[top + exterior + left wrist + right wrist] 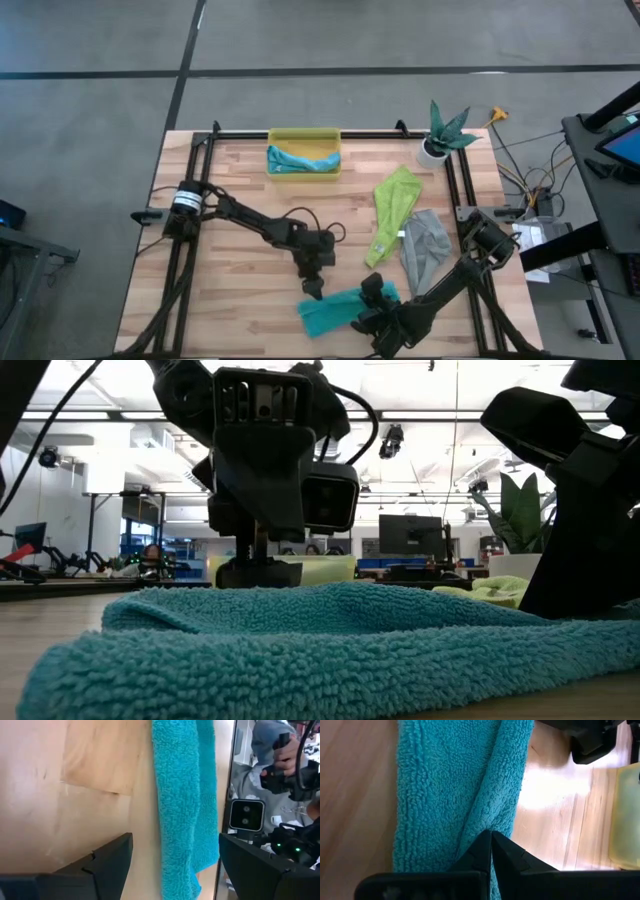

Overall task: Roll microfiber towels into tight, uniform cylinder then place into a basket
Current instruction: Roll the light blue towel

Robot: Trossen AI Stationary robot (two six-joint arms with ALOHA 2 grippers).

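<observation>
The teal towel (345,311) lay folded into a long strip at the near edge of the surface (230,225), its long axis running left to right across the table. The left end effector (312,288) hovered just above the strip's far left part, fingers spread wide and straddling the cloth's width, holding nothing. The right end effector (372,293) sat pinched tight on the strip's right part, at a fold in the cloth. Both were at the towel, so a roll along its length looked the likely next step. The yellow basket (304,134), at the far edge, already held a light blue towel (300,160).
</observation>
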